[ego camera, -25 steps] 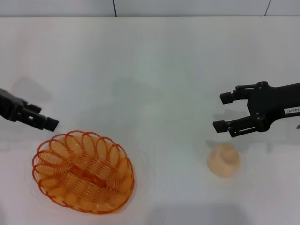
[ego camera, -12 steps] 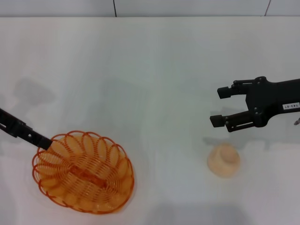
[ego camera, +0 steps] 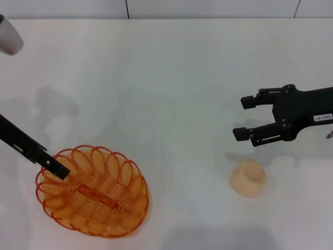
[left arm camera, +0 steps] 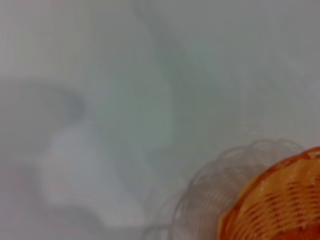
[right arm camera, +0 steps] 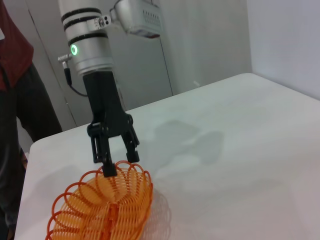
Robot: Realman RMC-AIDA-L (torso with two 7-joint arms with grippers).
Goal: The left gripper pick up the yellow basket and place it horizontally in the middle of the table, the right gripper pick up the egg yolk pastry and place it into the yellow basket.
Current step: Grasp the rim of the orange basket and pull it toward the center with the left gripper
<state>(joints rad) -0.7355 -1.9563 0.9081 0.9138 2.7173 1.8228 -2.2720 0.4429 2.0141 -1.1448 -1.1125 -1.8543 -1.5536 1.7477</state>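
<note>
The yellow basket is an oval of orange-yellow wire, translucent, its rim a ring of looped scallops; it sits at the near left of the plain white table; the egg yolk pastry is a small pale beige dome with a slightly lumpy top, resting at the near right, well apart from the basket. Compared with half a second ago, the left gripper has pushed further over the basket's rim and the arm's silver-grey segment now shows at the far left corner; the basket, the pastry and the right gripper sit where they were. In the right wrist view the left gripper points straight down with its two black fingers spread, one fingertip at the scalloped rim of the basket, nothing pinched between them. The right gripper hovers beyond the pastry, jaws wide apart, holding nothing.
</note>
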